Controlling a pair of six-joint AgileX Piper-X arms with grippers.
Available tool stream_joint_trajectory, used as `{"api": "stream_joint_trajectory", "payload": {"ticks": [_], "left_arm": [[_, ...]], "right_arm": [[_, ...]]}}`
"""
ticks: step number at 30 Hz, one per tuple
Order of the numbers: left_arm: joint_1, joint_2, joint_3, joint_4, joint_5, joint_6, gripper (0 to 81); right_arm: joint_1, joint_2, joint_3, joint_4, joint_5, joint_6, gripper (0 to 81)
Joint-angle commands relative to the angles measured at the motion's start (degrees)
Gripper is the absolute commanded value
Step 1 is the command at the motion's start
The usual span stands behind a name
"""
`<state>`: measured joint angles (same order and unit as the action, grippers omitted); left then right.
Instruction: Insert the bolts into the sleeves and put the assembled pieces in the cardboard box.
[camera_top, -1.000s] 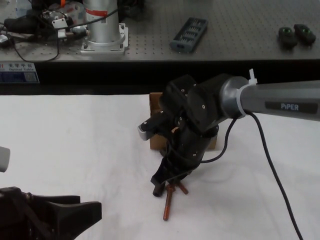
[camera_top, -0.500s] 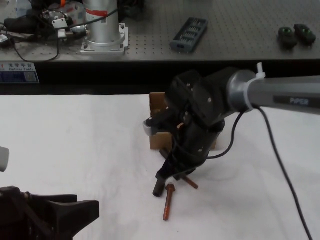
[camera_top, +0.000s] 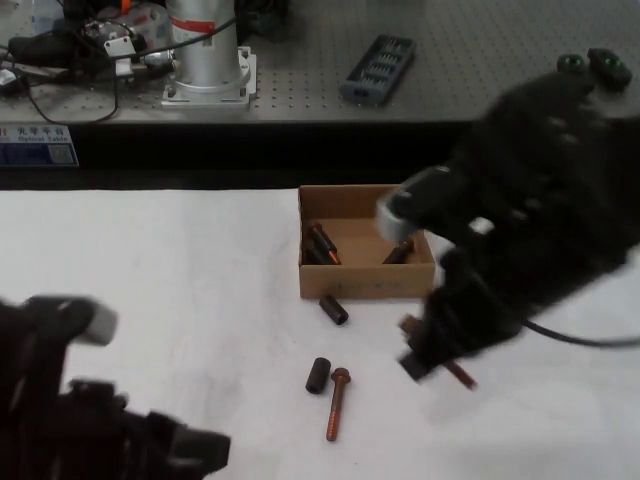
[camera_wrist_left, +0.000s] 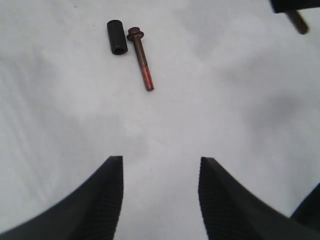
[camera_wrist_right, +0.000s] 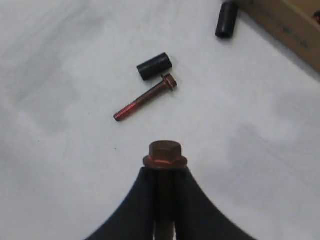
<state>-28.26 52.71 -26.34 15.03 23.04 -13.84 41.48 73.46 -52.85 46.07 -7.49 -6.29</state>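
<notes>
While the right fingers (camera_wrist_right: 135, 205) clamped a bolt (camera_wrist_right: 165, 152), the left fingers (camera_wrist_left: 95, 205) stood open.
A loose bolt (camera_wrist_left: 141, 59) lay just beside a black sleeve (camera_wrist_left: 117, 36) on the surface (camera_wrist_left: 225, 100).

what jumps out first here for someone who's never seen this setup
The right gripper is shut on a copper bolt, its head poking out. On the white cloth a loose bolt lies beside a black sleeve, on the near side of the cardboard box.
</notes>
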Motion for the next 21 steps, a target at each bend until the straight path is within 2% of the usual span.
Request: {"api": "stream_joint_trajectory", "payload": {"ticks": [1,12,17,21], "left_arm": [[-0.2,9.4,-7.8,3.1,0.1,5.7,34.7],[-0.2,39.1,-34.5,12.4,-1.8,12.9,34.7],[-0.5,48.1,-41.7,18.5,-2.0,13.8,34.7],[-2.2,51.6,-43.9,19.2,-4.9,13.8,34.7]], "right_arm": [[-0.3,-2.6,1.0,0.0,-0.8,1.5,1.6],[-0.3,-26.6,8.1,7.2,-0.8,6.8,1.6],[-0.3,-31.3,8.1,8.6,-0.5,7.6,1.6],[-0.3,-32.0,8.1,9.4,0.1,7.7,1.6]]}}
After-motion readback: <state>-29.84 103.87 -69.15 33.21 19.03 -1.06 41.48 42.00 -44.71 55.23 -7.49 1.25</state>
